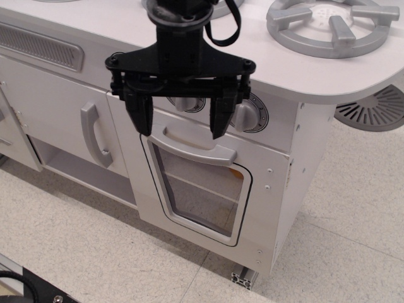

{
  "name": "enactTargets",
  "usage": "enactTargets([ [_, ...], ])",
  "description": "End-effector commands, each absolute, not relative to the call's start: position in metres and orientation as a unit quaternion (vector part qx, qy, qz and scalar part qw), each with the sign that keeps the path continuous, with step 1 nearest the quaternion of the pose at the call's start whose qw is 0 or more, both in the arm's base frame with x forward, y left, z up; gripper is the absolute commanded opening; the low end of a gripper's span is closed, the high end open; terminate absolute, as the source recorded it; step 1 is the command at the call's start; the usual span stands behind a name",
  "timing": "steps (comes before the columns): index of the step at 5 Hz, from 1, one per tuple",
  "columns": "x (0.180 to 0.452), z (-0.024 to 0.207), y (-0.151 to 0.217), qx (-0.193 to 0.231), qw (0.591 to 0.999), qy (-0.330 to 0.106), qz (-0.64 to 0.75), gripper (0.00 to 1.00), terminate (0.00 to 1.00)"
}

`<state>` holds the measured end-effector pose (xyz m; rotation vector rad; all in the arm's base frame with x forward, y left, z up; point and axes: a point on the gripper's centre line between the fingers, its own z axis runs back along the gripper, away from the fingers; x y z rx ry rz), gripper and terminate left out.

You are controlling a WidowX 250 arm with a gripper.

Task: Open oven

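Observation:
The white toy-kitchen oven [202, 189] stands at the centre. Its door has a rounded clear window with grey trim and a horizontal grey bar handle [196, 145] along its top. The door looks shut. My black gripper [182, 126] hangs open just above and in front of the handle. Its left finger [141, 113] is near the handle's left end and its right finger [221, 117] is over the handle's right part. It holds nothing. Two grey knobs [249, 113] sit behind the fingers, partly hidden.
A plain white cabinet door with a vertical grey handle [95, 134] is left of the oven. A grey burner grate [331, 25] lies on the counter top at the upper right. A grey disc [379, 108] lies on the tiled floor at the right.

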<state>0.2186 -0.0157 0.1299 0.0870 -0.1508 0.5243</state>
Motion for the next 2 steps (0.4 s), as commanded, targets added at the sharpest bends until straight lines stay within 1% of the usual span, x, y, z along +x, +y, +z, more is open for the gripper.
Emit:
enactTargets([
  [1, 0.219, 0.13, -0.016, 0.043, 0.962, -0.074, 0.259, 1.0, 0.0],
  [2, 0.224, 0.118, -0.011, 0.051, 0.938, -0.085, 0.331, 1.0, 0.0],
])
